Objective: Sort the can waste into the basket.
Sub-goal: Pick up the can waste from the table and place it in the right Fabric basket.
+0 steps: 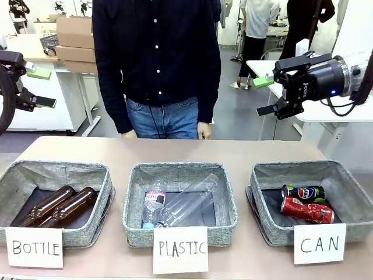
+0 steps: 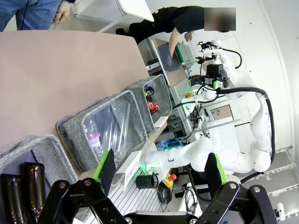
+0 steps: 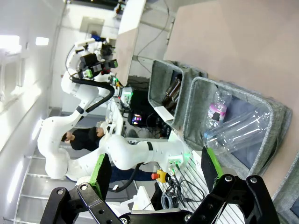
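Right gripper [image 1: 267, 95] is hovering high above the table's right side, jaws spread wide, holding nothing. Left gripper [image 1: 42, 87] is sitting raised at the left edge, jaws also wide, empty. Below, the blue-black can [image 1: 303, 192] and the red can [image 1: 307, 210] are lying on their sides, touching, inside the basket [image 1: 346, 201] marked CAN at the right. Clear plastic bottles [image 1: 183, 207] are lying in the middle PLASTIC basket [image 1: 227, 213], brown glass bottles [image 1: 57, 206] in the left BOTTLE basket [image 1: 11, 186]. A person [image 1: 157, 64] is standing at the far side, hands resting at the table [image 1: 186, 150] edge.
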Controlling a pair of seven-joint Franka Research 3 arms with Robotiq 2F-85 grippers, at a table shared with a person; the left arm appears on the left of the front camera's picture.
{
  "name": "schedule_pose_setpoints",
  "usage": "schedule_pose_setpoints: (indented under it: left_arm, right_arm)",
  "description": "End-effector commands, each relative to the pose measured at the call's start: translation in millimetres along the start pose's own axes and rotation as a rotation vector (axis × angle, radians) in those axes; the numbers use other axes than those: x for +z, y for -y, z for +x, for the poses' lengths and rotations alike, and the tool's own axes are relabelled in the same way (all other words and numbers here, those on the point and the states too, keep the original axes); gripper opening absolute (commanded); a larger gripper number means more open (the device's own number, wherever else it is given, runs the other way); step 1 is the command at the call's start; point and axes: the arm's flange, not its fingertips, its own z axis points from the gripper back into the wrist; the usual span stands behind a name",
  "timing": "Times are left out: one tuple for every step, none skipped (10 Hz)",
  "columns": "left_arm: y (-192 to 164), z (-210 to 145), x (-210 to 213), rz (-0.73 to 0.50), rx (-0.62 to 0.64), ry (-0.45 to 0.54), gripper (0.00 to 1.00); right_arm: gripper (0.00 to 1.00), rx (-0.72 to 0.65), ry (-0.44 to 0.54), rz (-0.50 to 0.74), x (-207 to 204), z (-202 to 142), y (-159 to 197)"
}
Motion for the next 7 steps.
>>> schedule_pose_setpoints:
  left_arm:
    - [2.5,-1.1,1.9,0.007,0.006,-0.008,1.0]
    - [2.5,-1.1,1.9,0.007,0.006,-0.008,1.0]
    - [2.5,-1.1,1.9,0.007,0.006,-0.008,1.0]
    - [2.5,-1.1,1.9,0.007,0.006,-0.008,1.0]
    - [2.5,-1.1,1.9,0.007,0.006,-0.008,1.0]
    - [2.5,-1.1,1.9,0.007,0.006,-0.008,1.0]
    - [2.5,-1.1,1.9,0.007,0.006,-0.008,1.0]
  right_arm:
    - [1.0,0.001,-0.001,0.005,-1.8,-3.3,-0.7]
    - [1.0,0.001,-0.001,0.005,-1.8,-3.3,-0.7]
    - [1.0,0.001,-0.001,0.005,-1.8,-3.3,-0.7]
    - [1.0,0.001,-0.001,0.005,-1.8,-3.3,-0.7]
    - [1.0,0.001,-0.001,0.005,-1.8,-3.3,-0.7]
    - [1.0,0.001,-0.001,0.005,-1.8,-3.3,-0.7]
    - [1.0,0.001,-0.001,0.005,-1.8,-3.3,-0.7]
